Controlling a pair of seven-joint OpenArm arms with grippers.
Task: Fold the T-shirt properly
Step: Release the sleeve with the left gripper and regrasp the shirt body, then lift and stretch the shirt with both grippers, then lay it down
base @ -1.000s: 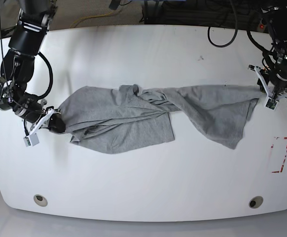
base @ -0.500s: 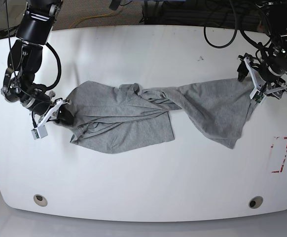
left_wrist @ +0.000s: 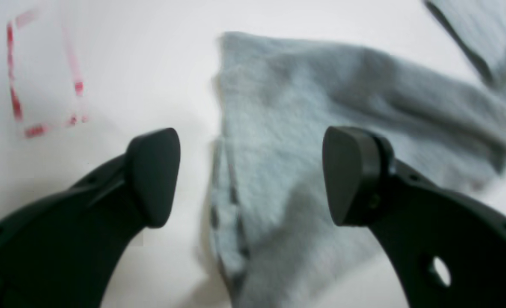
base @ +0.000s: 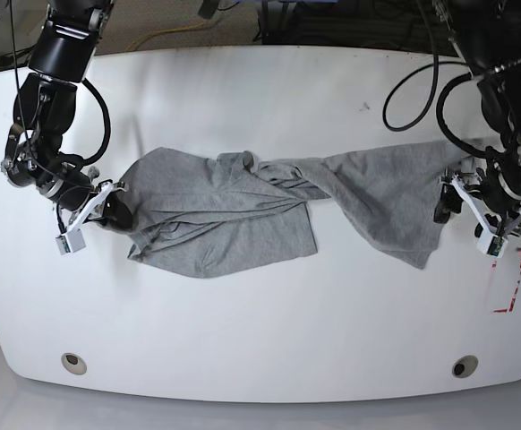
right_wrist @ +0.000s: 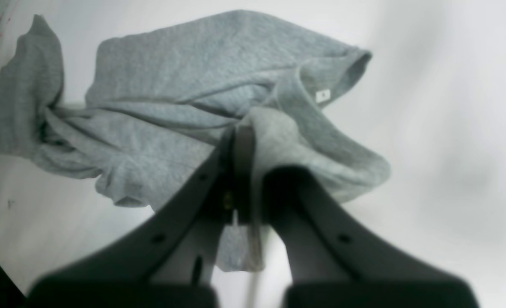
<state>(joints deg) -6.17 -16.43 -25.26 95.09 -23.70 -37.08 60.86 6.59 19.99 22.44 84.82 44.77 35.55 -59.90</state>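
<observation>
T-shirt, plain grey on the side showing, lies stretched sideways across the middle of a white desk. It is not folded. Its middle is twisted into a rope-like knot of fabric, with one broad crumpled panel spreading toward each arm. No lettering is visible.

The right gripper, at the left of the base view, is closed on the shirt's edge; its wrist view shows cloth pinched between the jaws, near the collar with its small white label.

The left gripper, at the right of the base view, has its jaws wide apart and holds nothing. It hovers at the shirt's far edge, cloth lying below and between its fingers. Red tape marks sit on the desk just beyond it.

Judging by this, the task is at an early stage: the shirt needs untwisting and flattening before any fold.
</observation>
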